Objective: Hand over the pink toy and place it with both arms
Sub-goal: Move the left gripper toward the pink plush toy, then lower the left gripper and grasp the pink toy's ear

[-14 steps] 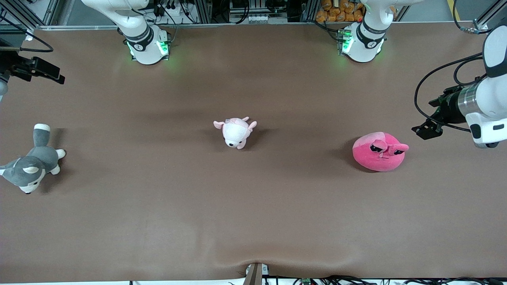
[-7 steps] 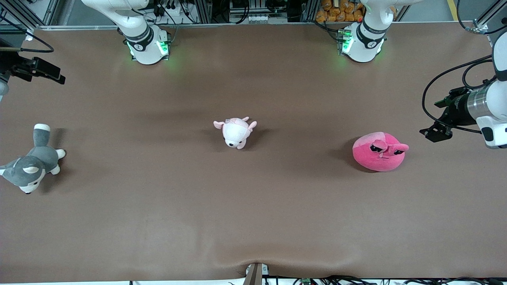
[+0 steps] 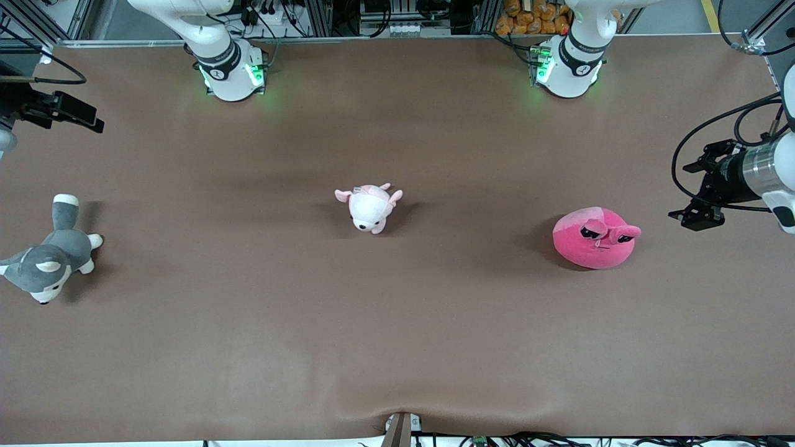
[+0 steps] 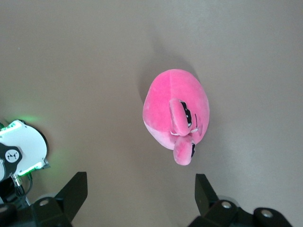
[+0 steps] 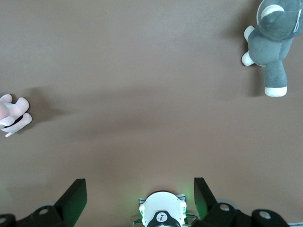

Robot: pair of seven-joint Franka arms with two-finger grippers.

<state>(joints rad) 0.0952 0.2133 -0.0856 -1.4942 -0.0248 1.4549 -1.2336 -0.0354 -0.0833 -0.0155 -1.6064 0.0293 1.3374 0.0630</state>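
Pickup not begun: pink toy [image 3: 595, 238] sits on the table at right of frame. Left gripper [image 3: 699, 189] hovers spread beside it and must descend. Right gripper [image 3: 68, 115] waits, spread, upper left.

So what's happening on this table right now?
Nothing is held yet. The hot-pink round blob plush sits on the brown table toward the left arm's end. The left gripper, open, hangs over the table beside it. The right gripper waits, open, at its own end.
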